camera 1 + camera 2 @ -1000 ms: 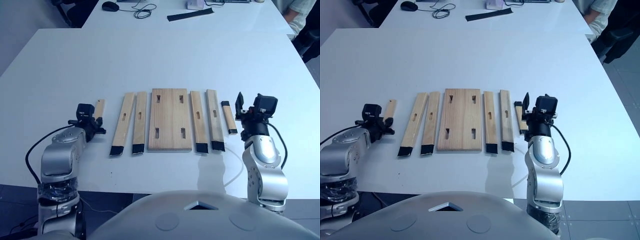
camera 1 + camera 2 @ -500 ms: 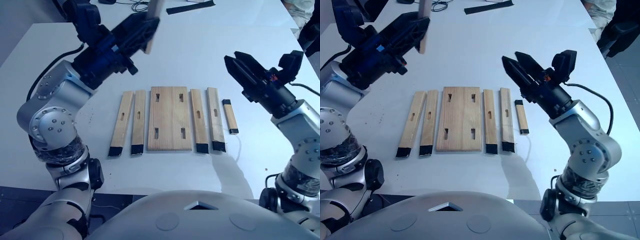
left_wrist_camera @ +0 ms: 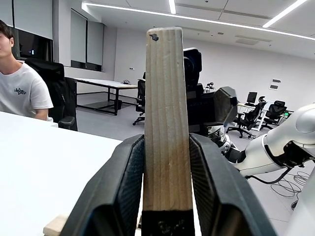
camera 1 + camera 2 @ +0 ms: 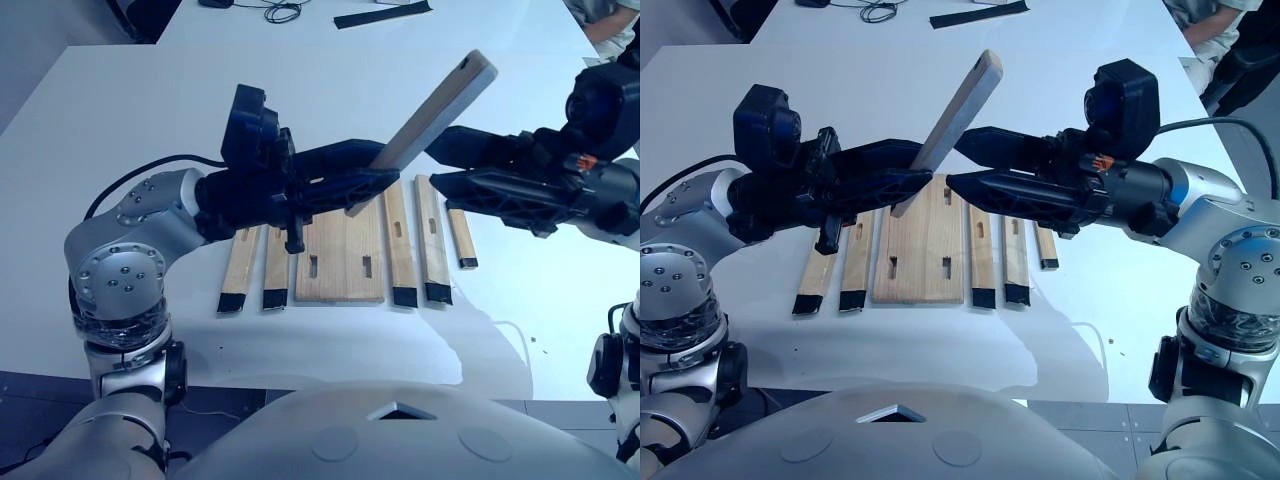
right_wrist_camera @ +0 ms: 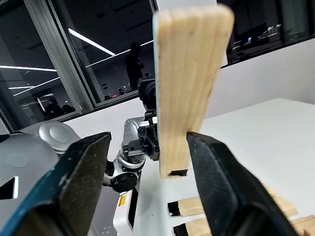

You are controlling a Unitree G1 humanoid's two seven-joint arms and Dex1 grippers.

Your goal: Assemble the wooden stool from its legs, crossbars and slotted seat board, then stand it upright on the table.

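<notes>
Wooden crossbar [image 4: 430, 105] in left jaws tilts over seat board [image 4: 340, 275] and legs [image 4: 434, 265].

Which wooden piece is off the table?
The short crossbar clamped in the left gripper, held tilted above the seat board. The four slotted legs and the other short crossbar lie flat on the table.

– How many long slotted pieces?
– Four: two legs [image 4: 277, 272] at nine o'clock from the board, two more legs [image 4: 399, 260] at three o'clock.
– Boards?
– One seat board [image 4: 340, 272].
– And short pieces?
– Two: one crossbar [image 4: 461, 240] lying at three o'clock, past the legs, and one crossbar [image 4: 435, 100] up off the table [image 4: 120, 130].
– Tables?
– Two, counting the second table [image 4: 480, 25] at twelve o'clock.
</notes>
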